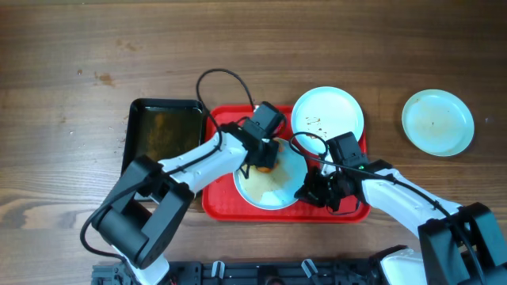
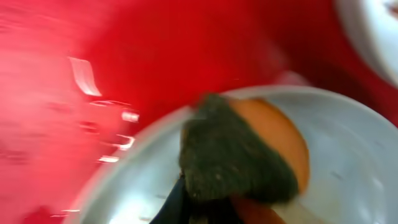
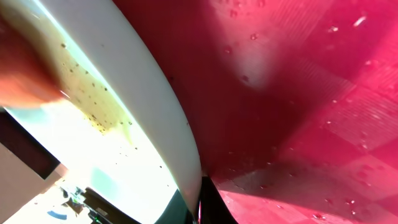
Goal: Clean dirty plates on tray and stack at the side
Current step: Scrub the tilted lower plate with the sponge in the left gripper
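Note:
Inside the red tray (image 1: 218,202), a pale mint plate (image 1: 273,188) is tilted and smeared yellowish with brown specks. My left gripper (image 1: 265,162) is shut on an orange sponge with a dark green scouring face (image 2: 239,155), pressed onto this plate (image 2: 348,155). My right gripper (image 1: 310,190) is shut on the plate's right rim (image 3: 186,155), one finger on each side of the edge. A second plate (image 1: 327,116) with a few specks lies in the tray's far right corner. A third plate (image 1: 437,121) rests on the table to the right, outside the tray.
A black metal pan (image 1: 162,131) with brownish liquid sits against the tray's left side. A black cable (image 1: 222,79) loops above the tray. The tray floor (image 3: 311,93) is wet with droplets. Bare wooden table (image 1: 79,63) surrounds everything.

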You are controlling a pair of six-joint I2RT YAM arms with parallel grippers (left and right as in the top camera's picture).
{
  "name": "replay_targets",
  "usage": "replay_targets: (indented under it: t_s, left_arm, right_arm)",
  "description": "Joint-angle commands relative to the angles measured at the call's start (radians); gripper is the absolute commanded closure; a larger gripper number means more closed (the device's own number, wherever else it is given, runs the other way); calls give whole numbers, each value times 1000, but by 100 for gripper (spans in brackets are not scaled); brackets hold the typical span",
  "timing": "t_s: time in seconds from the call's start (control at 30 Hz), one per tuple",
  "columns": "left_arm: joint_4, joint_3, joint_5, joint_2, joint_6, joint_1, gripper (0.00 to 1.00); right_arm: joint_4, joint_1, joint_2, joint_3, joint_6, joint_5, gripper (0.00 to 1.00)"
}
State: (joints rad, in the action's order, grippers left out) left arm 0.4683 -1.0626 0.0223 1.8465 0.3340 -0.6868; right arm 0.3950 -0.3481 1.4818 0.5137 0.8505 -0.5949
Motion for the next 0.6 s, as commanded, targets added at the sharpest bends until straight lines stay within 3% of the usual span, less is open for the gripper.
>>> replay_targets:
  t_s: [0.0, 0.37, 0.57]
  left_arm:
    - [51, 35, -245, 52, 67, 85, 96]
    - [334, 35, -241, 52, 191, 100, 96]
    - [409, 35, -168, 52, 142, 100, 96]
  right_arm:
    - [26, -2, 27, -28, -39, 81, 95]
    - [32, -2, 27, -28, -37, 85, 96]
    - [34, -2, 27, -28, -36, 90, 95]
